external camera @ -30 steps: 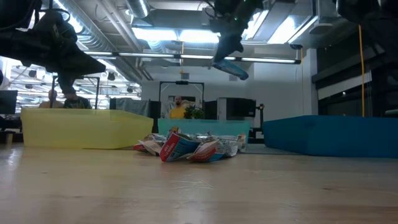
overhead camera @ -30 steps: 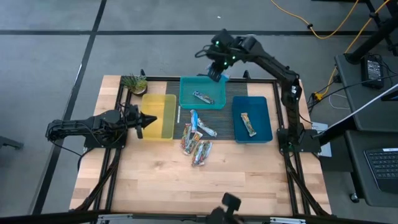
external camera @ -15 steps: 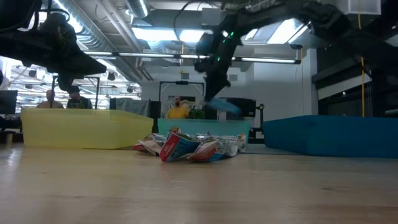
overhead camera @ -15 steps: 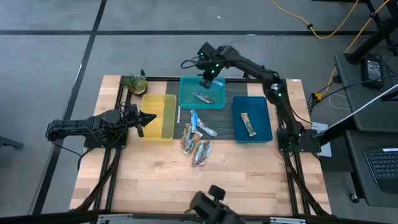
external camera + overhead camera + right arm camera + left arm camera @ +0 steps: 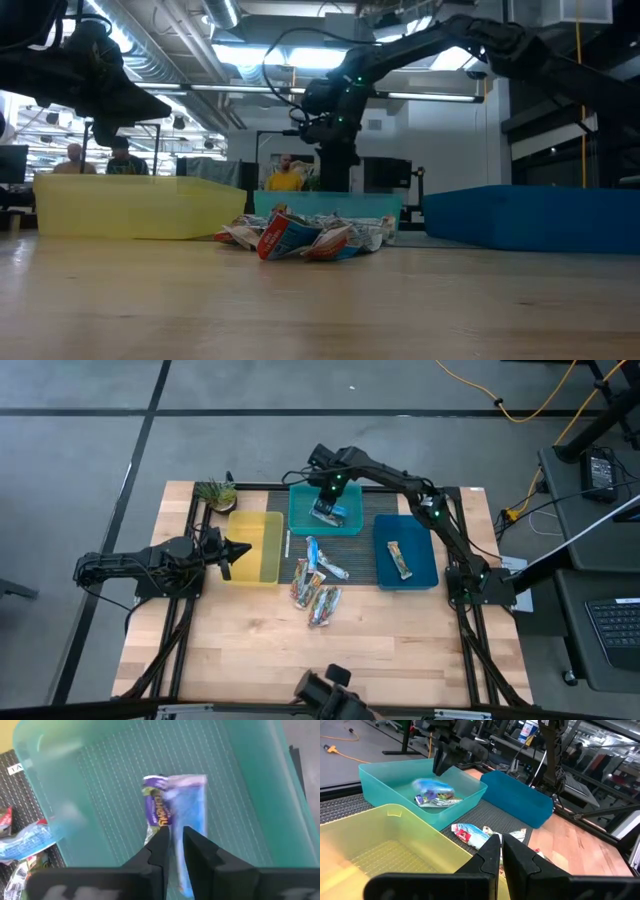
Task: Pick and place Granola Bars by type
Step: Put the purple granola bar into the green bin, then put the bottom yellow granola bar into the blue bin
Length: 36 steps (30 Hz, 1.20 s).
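Sorting partly done, most bars still loose on the table.

Right gripper (image 5: pixel 327 508) hangs low over the teal bin (image 5: pixel 300 520), fingers slightly parted above a blue bar (image 5: pixel 190 815) lying on another; 1 bar (image 5: pixel 400 559) sits in the blue bin (image 5: pixel 430 555), yellow bin (image 5: pixel 268 550) looks empty, and a pile (image 5: pixel 316 592) waits. Left gripper (image 5: pixel 228 552) rests closed, holding nothing.

right gripper (image 5: pixel 338 180) hangs down behind the granola bar pile (image 5: pixel 305 235), yellow bin (image 5: pixel 140 207) off to one side, blue bin (image 5: pixel 530 218) on the other.

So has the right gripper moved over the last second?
Yes. In the high view the right gripper came from past the teal bin's far rim down over its inside.
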Each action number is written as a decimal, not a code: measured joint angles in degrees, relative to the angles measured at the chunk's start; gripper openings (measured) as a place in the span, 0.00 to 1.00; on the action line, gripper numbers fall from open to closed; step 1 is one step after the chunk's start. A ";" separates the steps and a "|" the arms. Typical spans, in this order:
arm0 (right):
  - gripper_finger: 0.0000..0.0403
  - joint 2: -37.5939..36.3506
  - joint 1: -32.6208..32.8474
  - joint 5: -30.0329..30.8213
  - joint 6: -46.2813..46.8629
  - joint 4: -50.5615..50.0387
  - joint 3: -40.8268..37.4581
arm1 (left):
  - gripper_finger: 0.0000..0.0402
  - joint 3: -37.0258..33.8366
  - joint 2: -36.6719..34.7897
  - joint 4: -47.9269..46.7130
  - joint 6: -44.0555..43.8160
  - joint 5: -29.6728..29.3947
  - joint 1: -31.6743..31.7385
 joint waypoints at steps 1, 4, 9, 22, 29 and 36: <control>0.16 -0.01 0.14 0.01 -0.07 0.11 0.00 | 0.03 0.00 0.00 0.00 0.24 0.00 0.00; 0.21 -0.09 0.40 0.00 -0.01 0.63 0.29 | 0.03 0.00 0.00 0.00 0.34 0.00 0.01; 0.31 -0.69 1.53 0.16 0.45 -2.36 1.89 | 0.03 0.00 0.00 0.00 0.43 0.02 0.01; 0.34 -10.09 15.55 5.16 4.44 -12.11 1.74 | 0.03 0.00 0.00 -0.04 0.98 2.08 0.01; 0.34 -11.78 23.42 5.13 0.11 -13.10 1.70 | 0.03 0.00 0.01 -0.22 1.39 5.40 -0.01; 0.34 -10.64 26.75 7.46 -5.68 -11.00 0.65 | 0.03 0.00 0.02 -0.33 3.51 8.48 0.02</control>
